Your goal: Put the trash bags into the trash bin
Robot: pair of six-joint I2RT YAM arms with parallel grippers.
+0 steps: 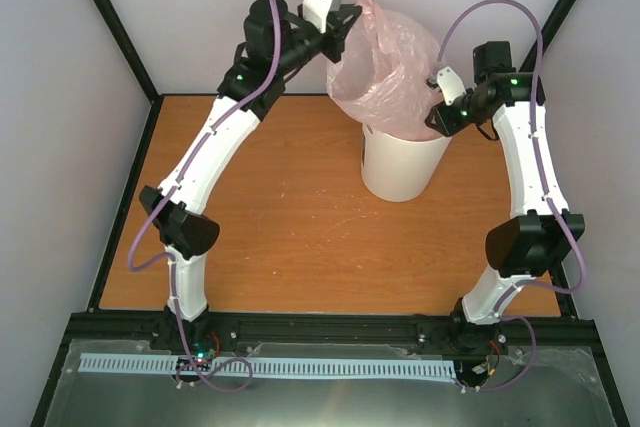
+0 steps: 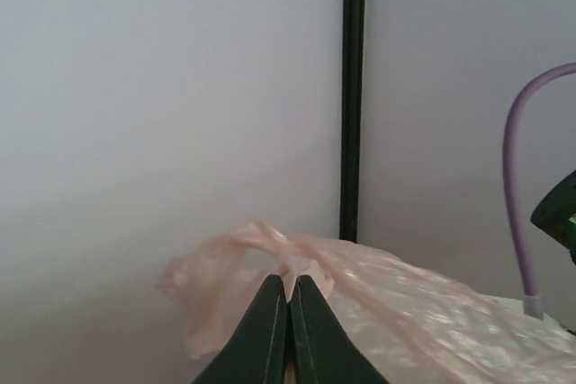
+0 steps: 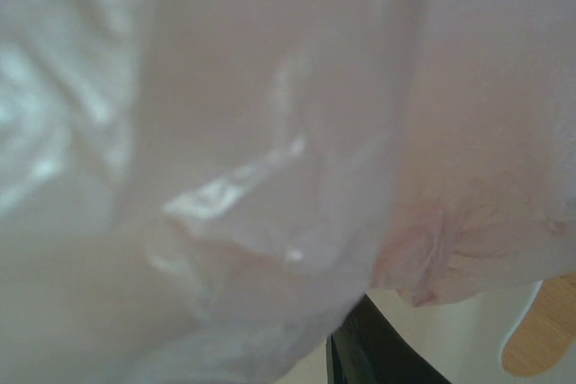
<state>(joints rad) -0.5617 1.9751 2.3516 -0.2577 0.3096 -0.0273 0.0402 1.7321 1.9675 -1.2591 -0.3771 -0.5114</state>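
An orange-brown wooden table [image 1: 280, 237] fills the middle of the top view, boxed in by pale lilac walls [image 1: 60, 97] and black corner posts [image 1: 112, 22]. The white bin [image 1: 400, 162] stands upper right of centre, with the pink bag [image 1: 385, 67] billowing above its mouth. The left gripper [image 2: 288, 292] is pinched together on the bag's top edge. The right gripper [image 1: 440, 119] is at the bag's right side, where plastic hides its fingers, so I cannot tell how they stand.

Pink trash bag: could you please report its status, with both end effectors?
Left end effector shut on pink trash bag. Right end effector against bag, grip unclear. Bag bulging above white bin.
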